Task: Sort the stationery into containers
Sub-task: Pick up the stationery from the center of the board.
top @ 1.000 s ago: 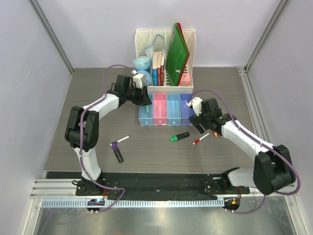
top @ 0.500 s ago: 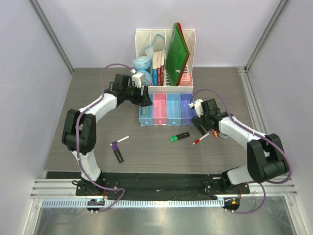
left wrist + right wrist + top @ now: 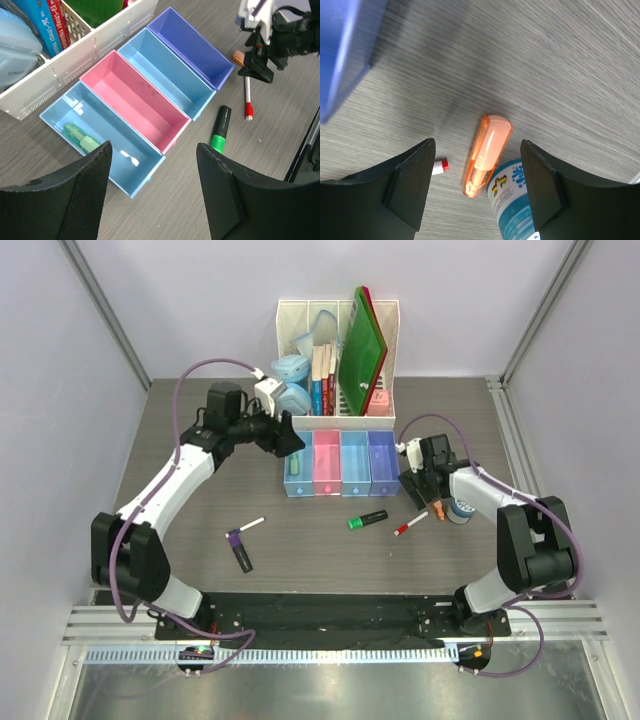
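Observation:
Four trays stand in a row: light blue point(image 3: 293, 472), pink point(image 3: 326, 462), light blue point(image 3: 355, 462), purple point(image 3: 383, 460). A mint highlighter point(image 3: 80, 138) lies in the left light blue tray point(image 3: 107, 122). My left gripper point(image 3: 288, 443) point(image 3: 154, 150) is open and empty above that tray. My right gripper point(image 3: 425, 492) point(image 3: 477, 145) is open over the small orange piece point(image 3: 487, 155), which touches the blue pot point(image 3: 520, 200). A green-ended marker point(image 3: 367, 520), a red-capped pen point(image 3: 410, 524), a purple-ended marker point(image 3: 240, 552) and a thin white pen point(image 3: 250, 526) lie on the table.
The white slotted file rack point(image 3: 340, 415) with books and green folders stands right behind the trays. Pale blue cases point(image 3: 290, 370) sit at its left end. Pale walls close in both sides of the table.
My left arm has swung its elbow out to the left and lifted the gripper higher above the trays. My right gripper has shifted right, over the orange piece.

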{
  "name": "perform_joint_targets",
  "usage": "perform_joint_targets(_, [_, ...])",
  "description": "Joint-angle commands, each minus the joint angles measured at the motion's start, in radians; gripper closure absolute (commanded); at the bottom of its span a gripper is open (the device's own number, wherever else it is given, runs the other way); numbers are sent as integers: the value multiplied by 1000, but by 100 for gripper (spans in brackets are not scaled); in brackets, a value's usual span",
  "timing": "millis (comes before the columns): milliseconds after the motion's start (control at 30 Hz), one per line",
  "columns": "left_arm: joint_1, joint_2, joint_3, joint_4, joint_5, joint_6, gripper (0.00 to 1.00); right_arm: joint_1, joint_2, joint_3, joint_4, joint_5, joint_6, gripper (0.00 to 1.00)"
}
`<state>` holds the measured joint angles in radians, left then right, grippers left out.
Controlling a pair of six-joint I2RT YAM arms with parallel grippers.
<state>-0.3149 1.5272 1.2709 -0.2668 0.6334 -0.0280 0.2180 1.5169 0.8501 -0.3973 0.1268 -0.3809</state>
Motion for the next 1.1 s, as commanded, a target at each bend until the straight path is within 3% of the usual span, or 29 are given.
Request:
perform_joint_targets(0, [-4, -76, -44, -41, 17, 60, 31, -20, 37, 66, -21, -53, 10, 28])
perform_joint_targets(433, [-4, -213, -82, -112, -12, 126, 30, -86, 117, 115, -80, -113, 4, 37])
perform_joint_targets(633, [-4, -240, -93, -118, -17, 129, 30, -89, 149, 135, -100, -150, -9, 55])
perform_joint_targets(767, [-4, -256, -94, -129, -20, 134, 30, -89, 169, 141, -110, -156, -13, 76])
perform_joint_targets(967, [-4, -266, -110, -135, -20, 140, 30, -89, 154, 144, -120, -165, -13, 93])
perform_joint_targets(1067, [-4, -248, -120, -143, -12, 145, 30, -91, 112, 150, -136, -184, -12, 96])
